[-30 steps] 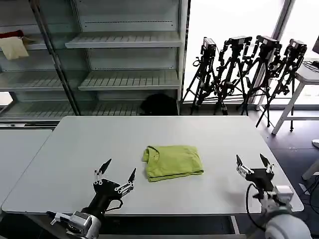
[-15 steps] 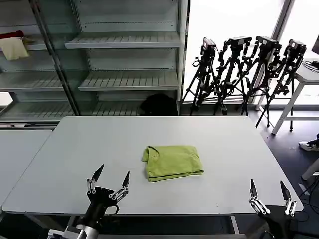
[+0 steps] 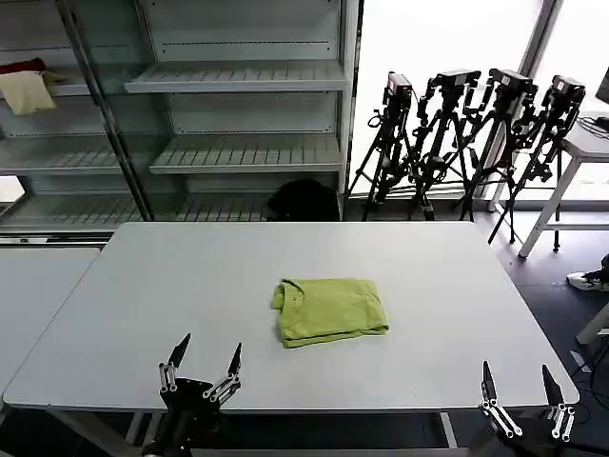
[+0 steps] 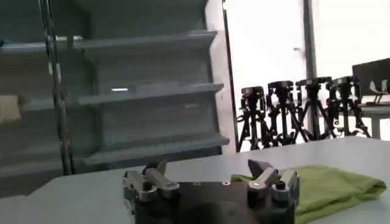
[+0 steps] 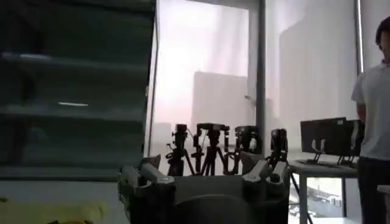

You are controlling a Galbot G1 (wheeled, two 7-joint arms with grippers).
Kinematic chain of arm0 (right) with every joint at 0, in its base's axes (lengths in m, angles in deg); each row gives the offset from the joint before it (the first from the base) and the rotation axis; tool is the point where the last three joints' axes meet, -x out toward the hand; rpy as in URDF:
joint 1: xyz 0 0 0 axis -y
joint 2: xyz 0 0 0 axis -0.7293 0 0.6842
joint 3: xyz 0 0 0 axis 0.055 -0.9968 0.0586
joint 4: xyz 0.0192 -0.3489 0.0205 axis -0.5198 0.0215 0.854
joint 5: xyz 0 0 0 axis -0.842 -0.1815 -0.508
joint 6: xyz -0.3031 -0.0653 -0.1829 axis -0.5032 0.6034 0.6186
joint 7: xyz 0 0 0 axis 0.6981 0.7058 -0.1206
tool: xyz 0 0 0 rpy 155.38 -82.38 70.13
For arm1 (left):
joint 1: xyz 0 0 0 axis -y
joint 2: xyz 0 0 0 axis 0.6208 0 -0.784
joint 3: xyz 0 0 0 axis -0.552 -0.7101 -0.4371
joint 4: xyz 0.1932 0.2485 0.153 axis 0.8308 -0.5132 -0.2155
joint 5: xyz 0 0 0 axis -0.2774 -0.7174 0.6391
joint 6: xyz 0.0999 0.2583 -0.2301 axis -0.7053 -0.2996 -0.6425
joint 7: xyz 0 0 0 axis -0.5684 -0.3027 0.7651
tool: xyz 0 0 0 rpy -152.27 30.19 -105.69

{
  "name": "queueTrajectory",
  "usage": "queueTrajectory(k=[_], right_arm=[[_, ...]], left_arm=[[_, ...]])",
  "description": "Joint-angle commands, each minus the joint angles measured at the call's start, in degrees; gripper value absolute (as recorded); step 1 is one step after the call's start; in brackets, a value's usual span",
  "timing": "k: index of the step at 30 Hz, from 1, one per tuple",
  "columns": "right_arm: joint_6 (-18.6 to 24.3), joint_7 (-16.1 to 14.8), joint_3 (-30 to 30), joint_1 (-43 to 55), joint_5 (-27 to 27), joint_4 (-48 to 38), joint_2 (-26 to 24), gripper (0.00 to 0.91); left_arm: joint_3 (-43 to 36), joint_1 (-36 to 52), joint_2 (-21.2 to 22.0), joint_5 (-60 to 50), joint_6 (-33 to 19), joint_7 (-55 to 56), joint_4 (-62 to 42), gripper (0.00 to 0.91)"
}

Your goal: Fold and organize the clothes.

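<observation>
- Two hands are sitting at the near edge of the surface, one at each lower corner of the head view, and neither is touching anything.
- The left hand is hovering at the near-left edge with its fingers spread wide and empty; pointing up and forward like this, it looks drawn clear of the work rather than set for a grasp.
- In the left wrist view that same hand is looking low across the surface, with the green cloth lying beyond one finger and well apart from it.
- The T-shirt is lying near the middle of the surface, a little toward the near edge, folded into a compact, roughly rectangular bundle with its plain lime side up and a bit of the collar showing at its left end.
- Judging from that tidy shape, the folding itself is looking finished, and the bundle is resting in the open middle where either arm could reach it if it needs moving.
- The right hand is hanging at the near-right corner, fingers wide apart and holding nothing, raised above the surface's edge as if parked.
- From the right wrist view, the right hand is facing the room beyond the surface.
</observation>
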Motion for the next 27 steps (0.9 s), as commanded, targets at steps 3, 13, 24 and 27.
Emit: queueTrajectory(k=[3, 13, 24, 27], right_arm=[[2.6, -0.8, -0.2, -2.9, 1.1, -0.7, -2.0, 0.907], [3.6, -1.4, 0.3, -4.3, 0.1, -0.3, -2.0, 0.907], [4.0, -0.5, 0.4, -7.2, -0.7, 1.1, -0.5, 0.907], [4.6, -0.3, 0.6, -8.4, -0.7, 1.5, -0.2, 0.907]], left_arm=[[2.8, -6.2, -0.5, -0.3, -1.4, 0.7, 0.8, 0.907], [4.8, -9.0, -0.1, -0.4, -3.3, 0.8, 2.2, 0.907], [5.2, -10.8, -0.3, -1.2, -5.8, 1.7, 3.0, 0.907], [5.1, -11.0, -0.7, -1.4, -6.2, 1.9, 3.0, 0.907]])
